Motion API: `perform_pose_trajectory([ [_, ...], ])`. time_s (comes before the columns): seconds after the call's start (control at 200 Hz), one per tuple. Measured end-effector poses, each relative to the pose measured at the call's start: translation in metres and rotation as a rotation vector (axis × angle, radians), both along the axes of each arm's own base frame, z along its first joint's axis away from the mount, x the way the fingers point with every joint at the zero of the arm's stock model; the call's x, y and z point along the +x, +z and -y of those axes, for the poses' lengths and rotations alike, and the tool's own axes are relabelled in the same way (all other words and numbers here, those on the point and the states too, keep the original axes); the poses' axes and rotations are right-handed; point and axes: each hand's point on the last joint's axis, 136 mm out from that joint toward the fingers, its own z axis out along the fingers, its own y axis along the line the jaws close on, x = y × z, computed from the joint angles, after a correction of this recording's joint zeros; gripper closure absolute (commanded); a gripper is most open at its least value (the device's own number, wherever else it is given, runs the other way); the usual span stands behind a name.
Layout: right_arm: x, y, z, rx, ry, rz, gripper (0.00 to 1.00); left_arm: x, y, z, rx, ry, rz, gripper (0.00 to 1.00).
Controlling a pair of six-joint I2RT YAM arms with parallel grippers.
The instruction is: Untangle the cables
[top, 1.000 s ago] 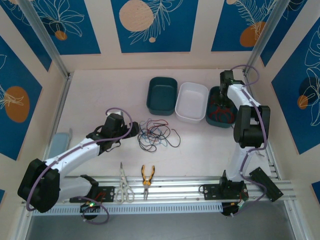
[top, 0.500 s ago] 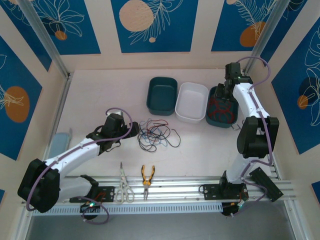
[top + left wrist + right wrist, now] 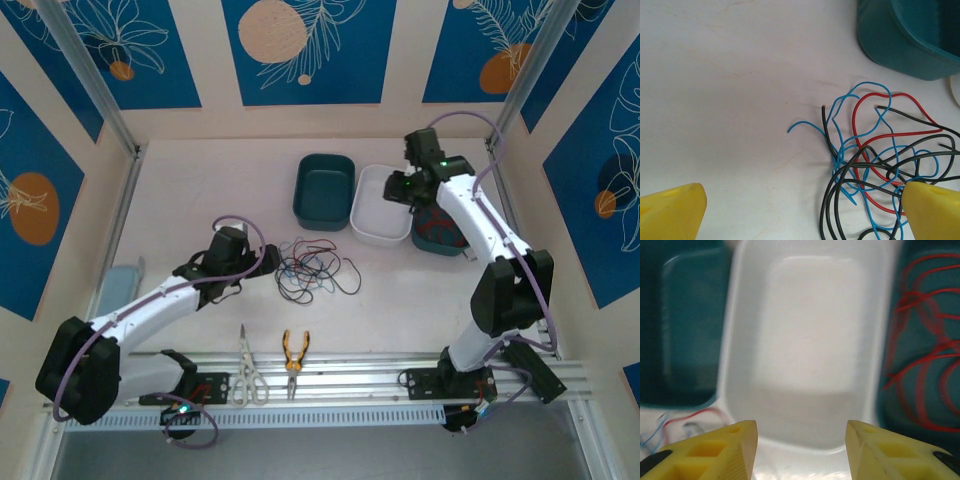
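left gripper (image 3: 801, 212): jaws spread wide, nothing between them. It sits low over the table at the left edge of the tangle. Its right fingertip overlaps the outer black loops in the wrist view; contact can't be told.
right gripper (image 3: 801, 447): jaws partway apart, empty, hanging above the white bin (image 3: 810, 330).
cables (image 3: 315, 268): loose knot of red, blue and black wire on the table, mid-scene, on the near side of the bins and apart from them.
red wires (image 3: 920, 335): coiled in the right teal bin (image 3: 428, 243), next to the white bin.
risk, drag: closing on a crossing instead of a free end would likely lift the whole knot, not one strand.
risk, tighten: the loops interlock, so pulling one wire sideways could cinch the others.
risk, double pick: the wires are thin and overlapped, so the wide jaws may pinch two colours together.
risk, snag: a trailing wire could catch on a bin rim during a carry.
risk, arms: both converging on the knot could crowd each other.
count, bins: three in a row, the left teal bin (image 3: 324, 190), the white one and the right teal one.
count, cable colours in knot: three. The number of strands can't be told.
count, red wires in bin: several loops, exact number unclear.
count, tools on near rail: one pair of scissors (image 3: 247, 372), one pair of pliers (image 3: 295, 357).
count, arms: two.
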Motion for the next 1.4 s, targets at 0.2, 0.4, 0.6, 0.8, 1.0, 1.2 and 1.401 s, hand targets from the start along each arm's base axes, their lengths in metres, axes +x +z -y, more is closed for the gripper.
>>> perform_pose_trajectory([
  [0.2,-0.033,-0.016,-0.072,0.066,0.113,-0.067,0.54,0.004,-0.01,0.014,-0.023,-0.037,-0.062,0.02],
  [0.4,-0.044,-0.052,-0.101,0.054,0.119,-0.17,0.54,0.008,-0.032,0.03,-0.044,-0.074,-0.15,0.16],
  [0.6,-0.052,-0.088,-0.119,0.017,0.114,-0.266,0.53,0.015,-0.051,0.048,-0.064,-0.117,-0.224,0.29],
  [0.8,-0.053,-0.099,-0.133,0.008,0.11,-0.289,0.52,0.014,-0.066,0.056,-0.07,-0.153,-0.276,0.44],
  [1.0,-0.047,-0.113,-0.131,-0.027,0.071,-0.309,0.54,0.012,-0.07,0.055,-0.055,-0.167,-0.285,0.63],
  [1.2,-0.048,-0.131,-0.126,-0.066,0.037,-0.347,0.55,0.009,-0.072,0.052,-0.035,-0.171,-0.292,0.72],
  [1.401,-0.048,-0.143,-0.129,-0.07,0.027,-0.374,0.55,0.004,-0.077,0.048,-0.019,-0.169,-0.309,0.73],
])
